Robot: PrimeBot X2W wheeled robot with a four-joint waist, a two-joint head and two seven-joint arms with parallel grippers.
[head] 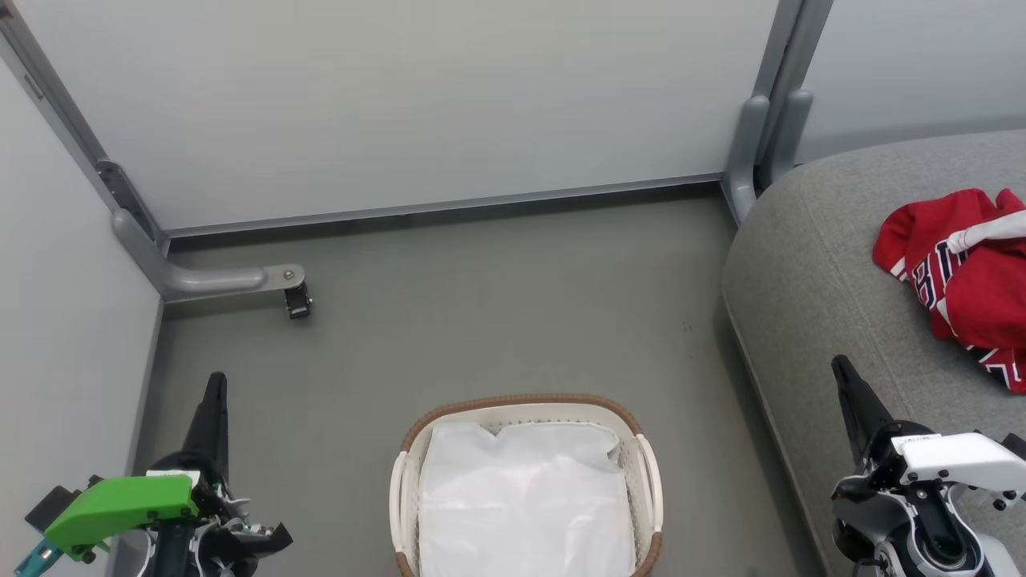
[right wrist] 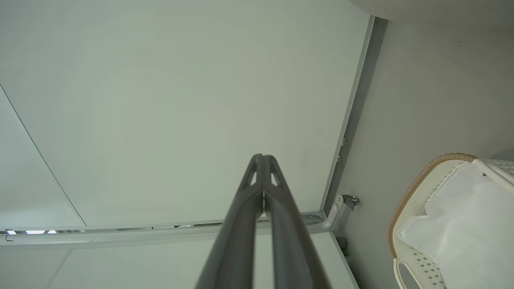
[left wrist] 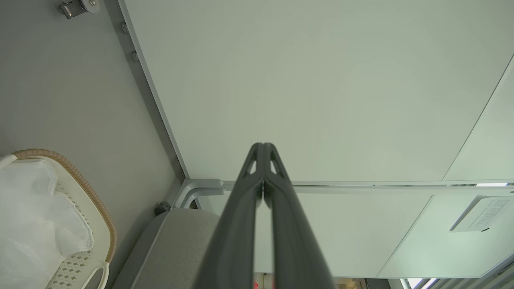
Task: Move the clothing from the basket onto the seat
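The red clothing (head: pixel 966 280) lies bunched on the grey seat (head: pixel 834 264) at the right, with white stripe trim and dark letters showing. The white basket (head: pixel 525 417) with a brown woven rim sits on the floor at bottom centre, only its white cloth liner (head: pixel 525 497) inside. My left gripper (head: pixel 216 385) is shut and empty at the lower left, left of the basket. My right gripper (head: pixel 842 369) is shut and empty at the lower right, over the seat's front edge, below the clothing. In the wrist views, the left gripper (left wrist: pixel 263 146) and right gripper (right wrist: pixel 263 157) have their tips pressed together.
Pale partition walls (head: pixel 401 104) close off the back and left. A grey metal foot with a small castor (head: pixel 298 303) juts onto the grey floor (head: pixel 497 296) at back left. Another post foot (head: pixel 745 152) stands by the seat's back corner.
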